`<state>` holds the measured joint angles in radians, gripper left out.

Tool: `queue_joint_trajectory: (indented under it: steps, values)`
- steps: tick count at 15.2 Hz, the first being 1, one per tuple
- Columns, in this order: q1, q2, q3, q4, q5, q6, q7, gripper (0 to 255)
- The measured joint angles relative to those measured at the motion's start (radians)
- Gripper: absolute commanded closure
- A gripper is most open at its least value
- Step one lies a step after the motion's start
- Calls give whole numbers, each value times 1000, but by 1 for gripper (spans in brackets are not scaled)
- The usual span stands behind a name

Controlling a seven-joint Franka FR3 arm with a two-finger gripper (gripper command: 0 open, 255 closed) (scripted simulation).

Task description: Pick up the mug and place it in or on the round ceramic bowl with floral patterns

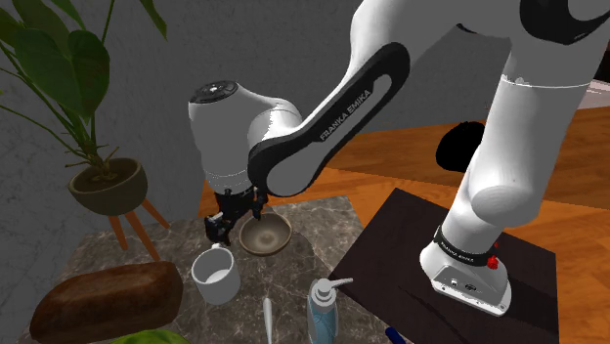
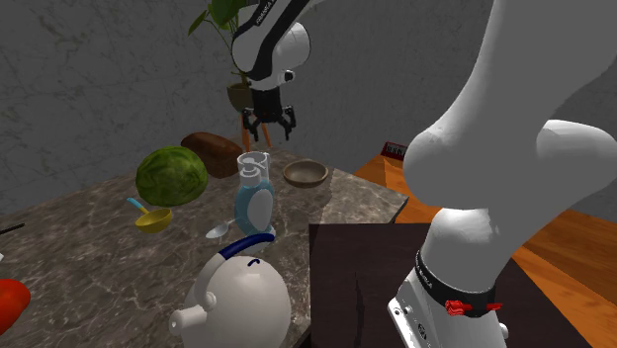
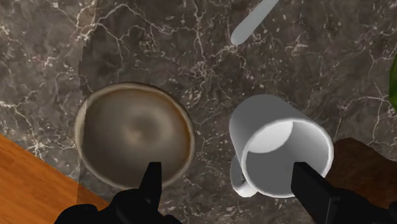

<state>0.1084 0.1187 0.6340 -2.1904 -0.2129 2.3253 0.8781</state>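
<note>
A white mug (image 1: 215, 274) stands upright on the dark marble tabletop (image 1: 176, 239), open side up, empty. Right beside it sits the round brown bowl (image 1: 266, 235), also empty. My black gripper (image 1: 235, 223) hovers above the gap between the two, pointing down. In the wrist view the mug (image 3: 280, 149) lies between the open fingers (image 3: 312, 188), nearer one of them and untouched, its handle toward the bowl. The bowl (image 3: 135, 135) lies by the other finger. The second exterior view shows the gripper (image 2: 269, 124) open, well above the bowl (image 2: 306, 174).
A bread loaf (image 1: 108, 298), a blue pump bottle (image 1: 323, 308) and a spoon (image 1: 268, 318) lie near the mug. A watermelon (image 2: 171, 176), yellow scoop (image 2: 150, 217) and white teapot (image 2: 235, 297) stand further along. A potted plant (image 1: 108, 186) stands beyond the table.
</note>
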Motion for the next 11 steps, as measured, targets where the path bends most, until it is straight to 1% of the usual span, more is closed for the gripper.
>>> queue_joint_trajectory:
  steps: [2,6,7,9,11]
  values:
    - [34,83,-4,57,-68,5,74,0]
    - [122,247,-38,183,-187,7,198,0]
    - [145,286,-49,217,-210,4,222,0]
    - [199,376,-74,321,-253,-20,260,0]
    - [235,431,-89,378,-276,-27,286,0]
